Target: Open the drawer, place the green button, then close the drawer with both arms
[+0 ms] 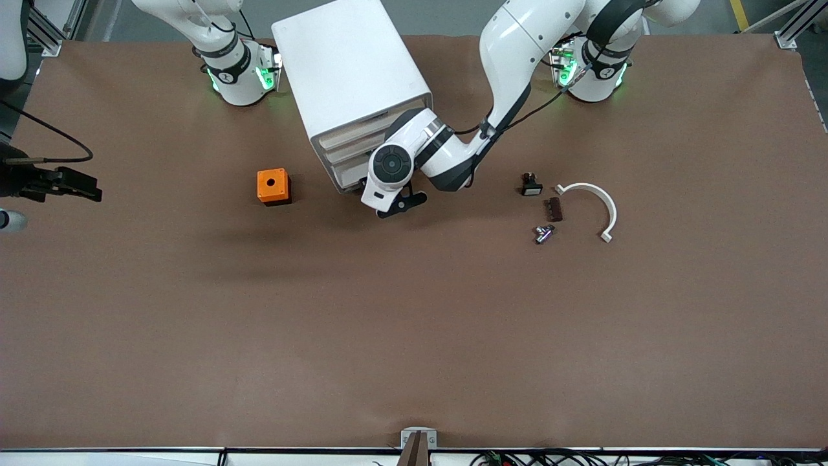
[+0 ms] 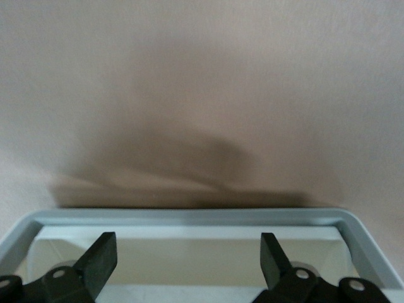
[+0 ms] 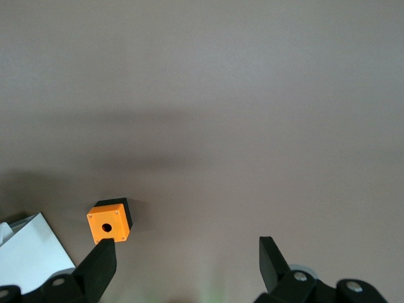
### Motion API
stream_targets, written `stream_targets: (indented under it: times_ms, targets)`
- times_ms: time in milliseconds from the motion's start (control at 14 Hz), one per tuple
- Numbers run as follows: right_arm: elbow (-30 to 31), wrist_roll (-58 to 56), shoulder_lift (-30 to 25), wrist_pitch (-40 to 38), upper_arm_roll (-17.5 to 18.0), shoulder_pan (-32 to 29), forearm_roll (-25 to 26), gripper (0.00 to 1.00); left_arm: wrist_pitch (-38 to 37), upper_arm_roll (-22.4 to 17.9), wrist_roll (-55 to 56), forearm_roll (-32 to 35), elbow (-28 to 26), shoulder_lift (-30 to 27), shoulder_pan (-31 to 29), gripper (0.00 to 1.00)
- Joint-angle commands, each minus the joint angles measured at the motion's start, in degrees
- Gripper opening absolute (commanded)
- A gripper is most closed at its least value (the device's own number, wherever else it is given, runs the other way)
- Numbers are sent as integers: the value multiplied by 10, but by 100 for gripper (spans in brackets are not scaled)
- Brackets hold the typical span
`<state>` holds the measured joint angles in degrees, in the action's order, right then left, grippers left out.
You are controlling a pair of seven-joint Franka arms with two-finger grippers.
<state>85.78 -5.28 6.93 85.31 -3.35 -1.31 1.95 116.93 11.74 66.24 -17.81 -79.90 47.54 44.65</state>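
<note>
On the table: one cabinet, one orange box.

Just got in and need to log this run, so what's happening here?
The left gripper is down at the bottom drawer of the white cabinet, jaws open over its front edge. The right gripper waits open, high up and well to the side of the orange box. The small parts sit untouched toward the left arm's end.

Right claw spread wide — orange cube on table.
</note>
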Motion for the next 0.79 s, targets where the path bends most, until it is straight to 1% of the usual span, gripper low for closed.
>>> stream_targets:
  times_ms: [0, 286, 716]
  targets:
    - [49, -25, -53, 16, 7, -19, -2, 100, 3, 4, 5, -33, -6, -4, 7, 100]
    - [80, -26, -90, 46, 6, -23, -9, 100, 4, 4, 5, -64, -10, -4, 12, 100]
    - [67, -26, -101, 45, 5, -34, -8, 100, 5, 4, 5, -67, -19, -5, 12, 100]
